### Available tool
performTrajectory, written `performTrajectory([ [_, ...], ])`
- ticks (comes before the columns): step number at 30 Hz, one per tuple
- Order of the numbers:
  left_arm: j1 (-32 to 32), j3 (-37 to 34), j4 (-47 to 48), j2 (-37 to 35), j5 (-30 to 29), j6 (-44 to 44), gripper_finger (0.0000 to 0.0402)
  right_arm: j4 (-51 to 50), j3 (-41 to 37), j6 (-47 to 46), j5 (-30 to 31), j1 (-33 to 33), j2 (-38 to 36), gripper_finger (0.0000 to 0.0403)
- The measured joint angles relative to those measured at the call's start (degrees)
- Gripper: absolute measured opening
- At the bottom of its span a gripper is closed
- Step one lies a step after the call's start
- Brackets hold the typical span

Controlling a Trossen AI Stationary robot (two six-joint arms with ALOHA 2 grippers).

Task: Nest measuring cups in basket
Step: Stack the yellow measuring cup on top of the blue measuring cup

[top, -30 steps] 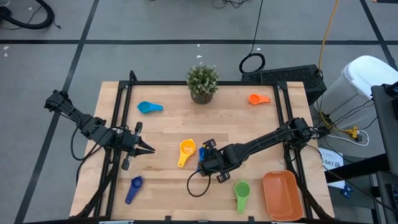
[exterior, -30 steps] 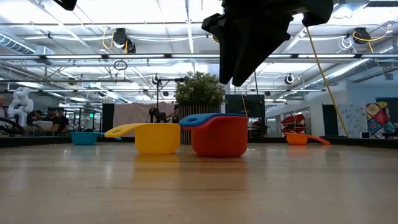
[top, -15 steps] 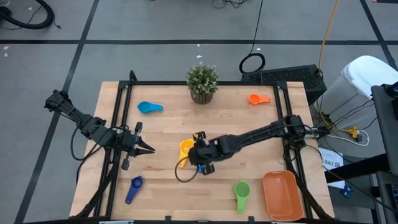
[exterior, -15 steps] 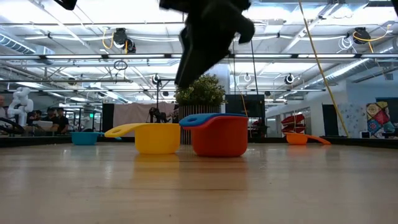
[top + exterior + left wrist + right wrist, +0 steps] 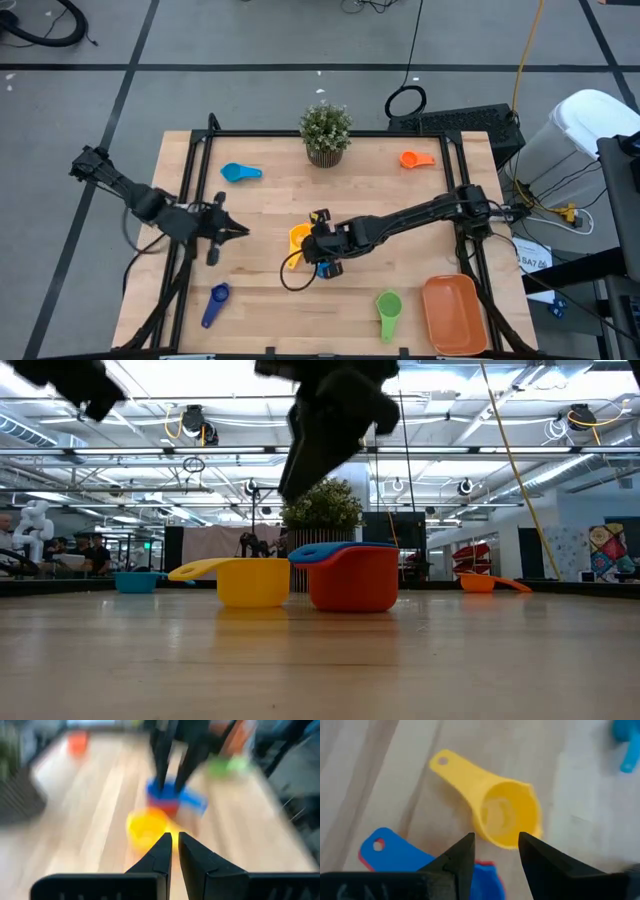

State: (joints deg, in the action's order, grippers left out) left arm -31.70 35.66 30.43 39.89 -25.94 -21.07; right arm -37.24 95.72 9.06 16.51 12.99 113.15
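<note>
The yellow cup [image 5: 300, 240] [image 5: 506, 816] stands upright on the table's middle. My right gripper [image 5: 315, 243] [image 5: 496, 837] hovers open above it, high over the cups in the low view [image 5: 330, 420], touching nothing. Just right of the yellow cup sits the red cup [image 5: 352, 585] with the blue cup [image 5: 390, 854] nested inside it. The light blue cup [image 5: 238, 172], orange cup [image 5: 415, 158], dark blue cup [image 5: 215, 303] and green cup [image 5: 388, 308] lie scattered. The orange basket [image 5: 453, 313] sits at the near right corner. My left gripper [image 5: 240, 231] [image 5: 174, 840] is coming down, shut, at the left, pointing toward the cups.
A small potted plant [image 5: 325, 133] stands at the middle of the far edge. A black frame [image 5: 190, 190] runs along the table's left, far and right sides. Bare wood lies between the yellow cup and the light blue cup.
My right gripper has swung from over the red and blue cups toward the table's left and slightly far, stopping over the yellow cup. My left gripper has shifted a little toward the far edge. No cup has moved.
</note>
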Motion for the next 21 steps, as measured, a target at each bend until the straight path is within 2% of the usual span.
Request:
performTrajectory([
  [2, 0.43, 0.00, 0.26, 3.15, 0.53, -2.82, 0.0035, 0.31, 0.00, 1.00, 1.07, 0.00, -1.53, 0.0146],
  [6, 1.59, 0.02, -5.56, 10.37, 0.43, -2.90, 0.0035, 0.13, 0.02, 1.14, 1.44, -0.13, -2.65, 0.0146],
  [13, 7.02, 0.91, -9.46, 22.04, 2.40, -3.09, 0.0035, -9.65, 0.02, -5.30, 6.51, -0.26, -6.67, 0.0146],
  [18, 11.92, 6.24, -7.14, 29.90, 7.58, -3.63, 0.0036, -18.16, 0.01, -13.90, 8.00, -0.26, -11.66, 0.0146],
  [21, 13.40, 11.64, -2.94, 34.80, 7.92, -1.09, 0.0036, -22.36, 0.02, -17.49, 7.90, -0.26, -14.39, 0.0146],
])
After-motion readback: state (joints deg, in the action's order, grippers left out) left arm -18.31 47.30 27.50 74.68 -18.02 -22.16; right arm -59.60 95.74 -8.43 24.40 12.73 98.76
